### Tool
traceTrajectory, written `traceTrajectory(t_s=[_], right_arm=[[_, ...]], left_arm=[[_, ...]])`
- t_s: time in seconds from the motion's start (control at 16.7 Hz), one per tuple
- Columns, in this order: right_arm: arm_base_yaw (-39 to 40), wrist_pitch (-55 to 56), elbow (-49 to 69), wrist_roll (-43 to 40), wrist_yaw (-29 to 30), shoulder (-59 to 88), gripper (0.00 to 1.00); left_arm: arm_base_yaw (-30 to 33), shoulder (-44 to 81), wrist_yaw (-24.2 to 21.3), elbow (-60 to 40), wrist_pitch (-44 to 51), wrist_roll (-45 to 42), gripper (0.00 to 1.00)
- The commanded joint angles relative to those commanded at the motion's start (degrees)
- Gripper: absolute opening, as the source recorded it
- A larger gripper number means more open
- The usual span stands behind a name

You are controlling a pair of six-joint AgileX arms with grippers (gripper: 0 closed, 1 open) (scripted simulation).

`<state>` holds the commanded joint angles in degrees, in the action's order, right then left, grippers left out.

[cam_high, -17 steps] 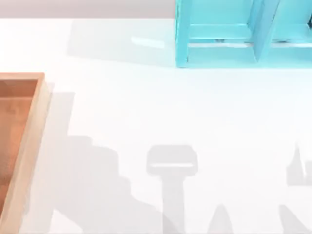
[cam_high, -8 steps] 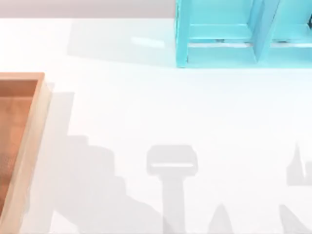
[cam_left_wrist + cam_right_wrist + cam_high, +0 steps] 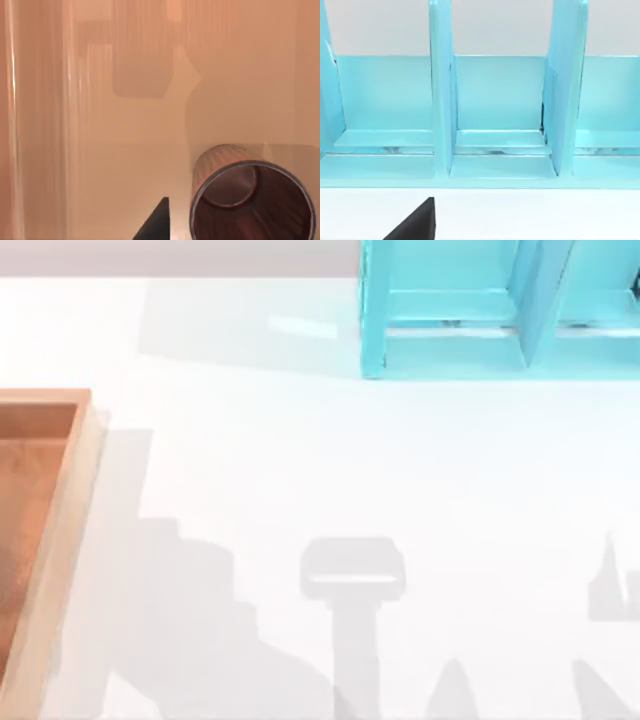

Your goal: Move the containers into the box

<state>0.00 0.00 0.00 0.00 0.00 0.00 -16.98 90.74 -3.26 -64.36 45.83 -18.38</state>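
Tabletop (image 3: 300, 460): a plain white surface seen from above, crossed by soft grey shadows along its near edge.
Box (image 3: 40, 530): a shallow orange-brown wooden tray with a lighter tan rim, lying at the left edge of the tabletop and cut off by the frame.
Shelf (image 3: 500, 310): a light blue frame with upright dividers, standing at the far right of the tabletop, well apart from the box.
Cup (image 3: 250, 200): in the left wrist view, one copper-brown tapered cup with a dark inside appeared close to the camera, above the orange-brown wooden floor (image 3: 125, 150) of the box. Whether it touched that floor could not be told.
Left end effector: over the inside of the box. One dark fingertip (image 3: 155, 225) showed just beside the cup. Whether the fingers were wide, narrow or closed on the cup could not be told.
Right end effector: facing the shelf from across a strip of white tabletop, with three blue compartments ahead of it. One dark fingertip (image 3: 415, 222) showed in the right wrist view. How far its fingers were spread could not be told.
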Motion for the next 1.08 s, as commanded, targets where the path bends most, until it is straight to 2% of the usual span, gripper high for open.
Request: traceTrajectory(t_s=[0.06, 0.12, 0.72, 1.08], right_arm=[[0.0, 0.0, 0.0, 0.0, 0.0, 0.0, 1.0], [0.0, 0.0, 0.0, 0.0, 0.0, 0.0, 1.0], [0.0, 0.0, 0.0, 0.0, 0.0, 0.0, 1.0], [0.0, 0.0, 0.0, 0.0, 0.0, 0.0, 1.0]], left_arm=[[0.0, 0.0, 0.0, 0.0, 0.0, 0.0, 0.98], [0.0, 0.0, 0.0, 0.0, 0.0, 0.0, 1.0], [0.05, -0.05, 0.01, -0.93, 0.93, -0.02, 1.0], [0.12, 0.4, 0.02, -13.33, 13.95, 0.08, 1.0]])
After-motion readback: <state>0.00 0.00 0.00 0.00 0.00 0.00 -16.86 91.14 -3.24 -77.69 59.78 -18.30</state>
